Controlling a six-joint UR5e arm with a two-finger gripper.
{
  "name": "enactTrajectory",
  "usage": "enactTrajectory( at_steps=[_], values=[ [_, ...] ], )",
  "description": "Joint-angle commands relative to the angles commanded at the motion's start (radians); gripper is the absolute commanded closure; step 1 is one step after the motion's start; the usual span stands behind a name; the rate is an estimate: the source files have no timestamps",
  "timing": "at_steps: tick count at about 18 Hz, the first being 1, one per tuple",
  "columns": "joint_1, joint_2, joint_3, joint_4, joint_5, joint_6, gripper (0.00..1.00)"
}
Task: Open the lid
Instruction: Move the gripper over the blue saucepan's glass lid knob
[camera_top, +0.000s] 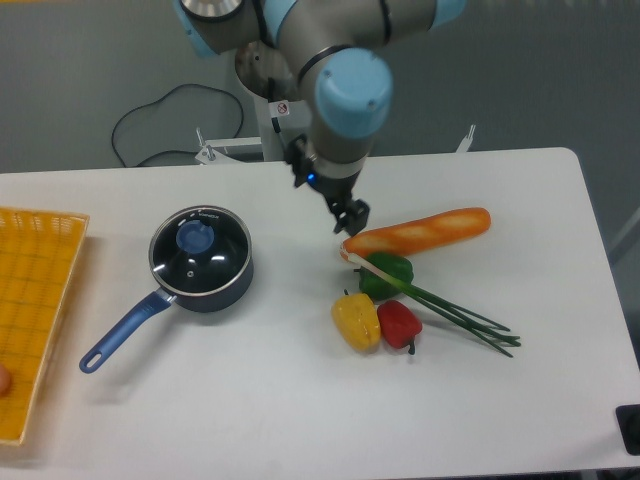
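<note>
On the desk (300, 400), toward nine o'clock, the lid (199, 252) sits closed on the blue saucepan (190, 280). Near centre, the pincer (351, 216) hangs just above the left end of the baguette (420, 231), holding nothing; its jaws are wide open. Peppers (377, 322) lie at five o'clock of it.
</note>
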Motion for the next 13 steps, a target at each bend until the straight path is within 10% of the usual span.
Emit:
enactTrajectory(
  at_steps=[13],
  values=[
    [-0.112, -0.003, -0.052, 0.084, -0.037, -0.407, 0.00]
  ],
)
